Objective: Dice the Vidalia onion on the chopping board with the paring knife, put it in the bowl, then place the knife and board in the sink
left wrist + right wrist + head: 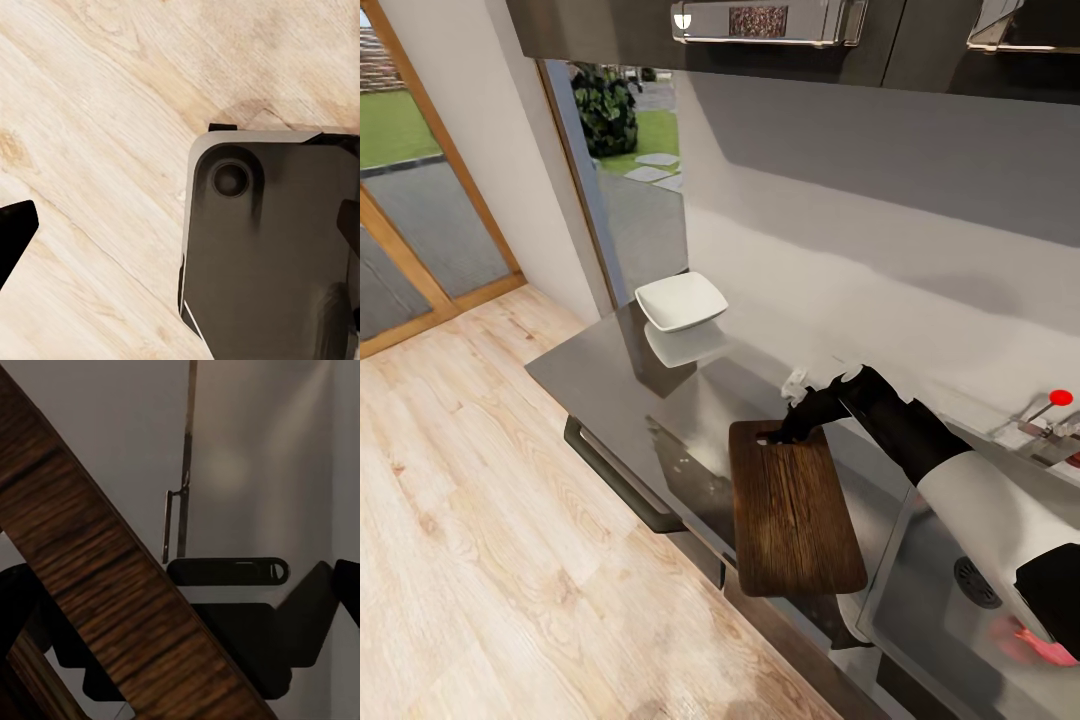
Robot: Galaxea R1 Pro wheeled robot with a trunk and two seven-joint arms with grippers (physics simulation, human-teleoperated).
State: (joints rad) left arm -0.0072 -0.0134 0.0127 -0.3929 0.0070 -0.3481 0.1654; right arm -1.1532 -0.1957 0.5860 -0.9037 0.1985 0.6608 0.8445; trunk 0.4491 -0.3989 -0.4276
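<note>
Grey countertop (610,380) carries the board (792,515), which overhangs the front edge beside the sink (920,610). White bowl (681,300) sits well apart, at the far end. My right gripper (792,432) is at the board's slot end, still open around it; the wrist view has wood running between the fingers. Left gripper (180,240) stands apart over floor. Risk: a corner grip could let the board pivot off the edge.

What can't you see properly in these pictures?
- Sink, head view: the right arm and the picture's edge cover much of it.
- Pinkish thing in the sink: blurred, partly behind the arm.
- Right gripper, head view: too dark to tell whether it grips the chopping board.
</note>
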